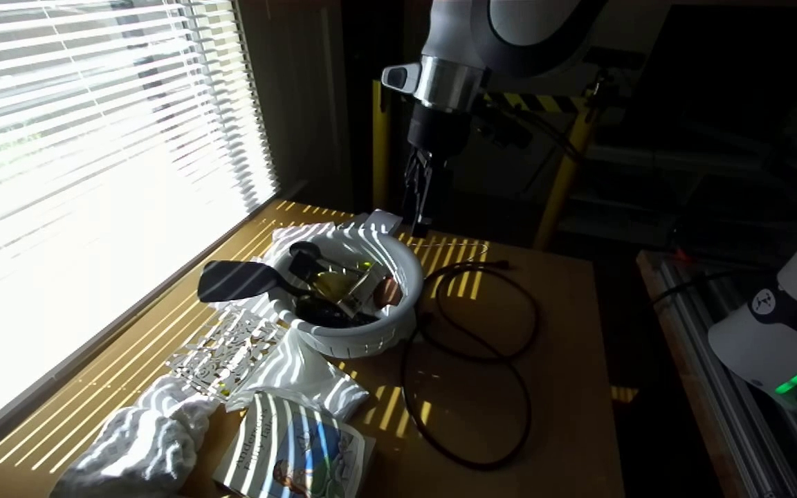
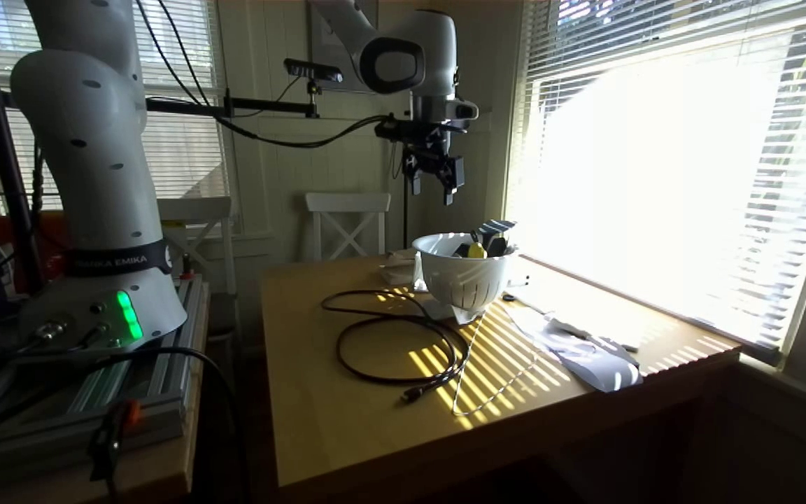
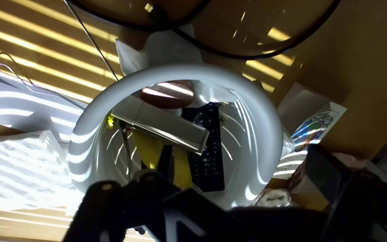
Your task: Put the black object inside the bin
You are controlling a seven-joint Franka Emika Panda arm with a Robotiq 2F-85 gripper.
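The bin, a white round tub with a thick rim, shows in both exterior views (image 1: 409, 270) (image 2: 459, 280) and the wrist view (image 3: 270, 134). Several black things show, and I cannot tell which is the task's object. A black remote (image 3: 210, 168) lies inside the bin, partly under a pale box. A black spatula (image 1: 236, 280) leans in the bin, its blade out over the rim. A black cable (image 1: 529, 415) (image 2: 389, 380) lies looped on the table beside the bin. My gripper (image 2: 432, 194) is open and empty above the bin; its fingers stand apart in the wrist view (image 3: 244, 158).
The bin also holds a pale box (image 3: 163, 122), a yellow thing (image 3: 181, 168) and a brown rounded thing (image 3: 166, 95). A book (image 1: 301, 449), a plastic bag (image 1: 301, 377) and a white cloth (image 1: 149, 443) lie near it. A window with blinds (image 1: 94, 138) borders the table.
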